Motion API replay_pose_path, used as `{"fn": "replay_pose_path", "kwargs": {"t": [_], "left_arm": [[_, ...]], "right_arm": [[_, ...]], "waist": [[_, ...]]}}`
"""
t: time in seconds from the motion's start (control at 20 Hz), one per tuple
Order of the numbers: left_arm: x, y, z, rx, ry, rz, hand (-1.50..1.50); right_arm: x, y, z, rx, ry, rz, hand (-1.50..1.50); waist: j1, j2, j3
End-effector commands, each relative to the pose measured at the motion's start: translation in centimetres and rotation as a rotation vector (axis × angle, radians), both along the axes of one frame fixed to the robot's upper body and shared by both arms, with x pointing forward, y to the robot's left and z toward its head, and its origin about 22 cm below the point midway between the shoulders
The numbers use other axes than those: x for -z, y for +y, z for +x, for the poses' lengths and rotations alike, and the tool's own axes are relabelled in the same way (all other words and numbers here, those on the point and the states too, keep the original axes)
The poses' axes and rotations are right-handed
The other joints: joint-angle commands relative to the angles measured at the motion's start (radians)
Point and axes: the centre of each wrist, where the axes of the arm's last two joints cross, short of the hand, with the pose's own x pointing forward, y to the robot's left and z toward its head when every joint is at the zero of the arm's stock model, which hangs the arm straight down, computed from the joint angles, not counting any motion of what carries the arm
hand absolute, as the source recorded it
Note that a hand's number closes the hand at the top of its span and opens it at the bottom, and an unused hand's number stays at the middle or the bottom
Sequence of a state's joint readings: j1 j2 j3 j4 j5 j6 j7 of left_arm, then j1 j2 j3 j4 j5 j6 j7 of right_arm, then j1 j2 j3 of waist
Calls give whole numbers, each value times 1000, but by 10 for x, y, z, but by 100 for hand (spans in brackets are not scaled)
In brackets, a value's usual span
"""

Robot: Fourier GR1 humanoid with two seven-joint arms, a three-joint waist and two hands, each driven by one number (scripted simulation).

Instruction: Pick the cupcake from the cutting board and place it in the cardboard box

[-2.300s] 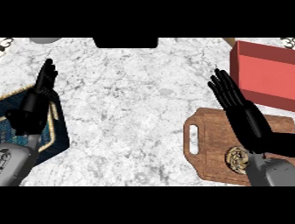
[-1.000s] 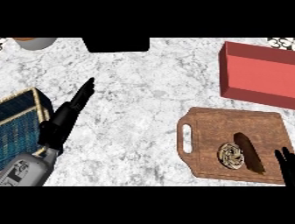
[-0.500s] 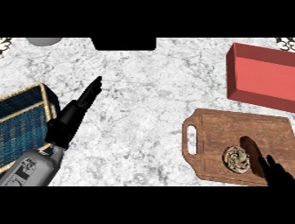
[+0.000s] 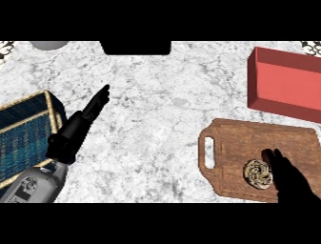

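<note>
One cupcake point(image 4: 257, 173) on the counter, and it's sitting on the wooden cutting board point(image 4: 268, 143), down in the board's lower middle near the front edge. From up here you're looking at its top, a round swirly brownish disc, so it looks upright. It looks slightly taller than wide in the view, but there's no real long axis or pointing direction to call out.

Right hand point(image 4: 289, 178) comes in from the bottom edge right over the board, fingers straight and pointing away from the robot, lying just beside the cupcake on its right side. Fingertips point(image 4: 270, 155) reach a bit past the cupcake. Whether it's actually touching the cupcake I can't tell, the dark hand sits right against it. Nothing is gripped, the fingers are stretched out and not curled round anything.

Left hand point(image 4: 78, 128) is over on the left over bare marble counter point(image 4: 155, 105), forearm rising from the lower left corner, hand edge-on with fingers straight and pointing up and to the right. It's holding nothing, just resting next to the blue woven basket point(image 4: 12, 138) with the tan border.

Count wise: one cutting board with a handle slot on its left end, one red box point(image 4: 296, 86) sitting beyond the board at the upper right, well apart from the cupcake, open side up. Two hands, both relaxed. One grey round thing point(image 4: 48, 45) peeks in at the top left edge, too cut off to identify.
</note>
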State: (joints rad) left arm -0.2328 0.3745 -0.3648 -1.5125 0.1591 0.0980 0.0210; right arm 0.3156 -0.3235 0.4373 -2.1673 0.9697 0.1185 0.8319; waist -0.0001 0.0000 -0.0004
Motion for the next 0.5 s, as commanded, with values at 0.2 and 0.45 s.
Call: {"fn": "replay_pose_path", "kwargs": {"t": [0.2,0.45], "left_arm": [[1,-8,7,-16,2,-5,0],[9,-10,12,-22,13,-9,0]], "right_arm": [[34,7,23,35,81,-18,-150],[40,14,16,17,16,-11,-150]], "waist": [[-2,0,0],[-4,0,0]]}}
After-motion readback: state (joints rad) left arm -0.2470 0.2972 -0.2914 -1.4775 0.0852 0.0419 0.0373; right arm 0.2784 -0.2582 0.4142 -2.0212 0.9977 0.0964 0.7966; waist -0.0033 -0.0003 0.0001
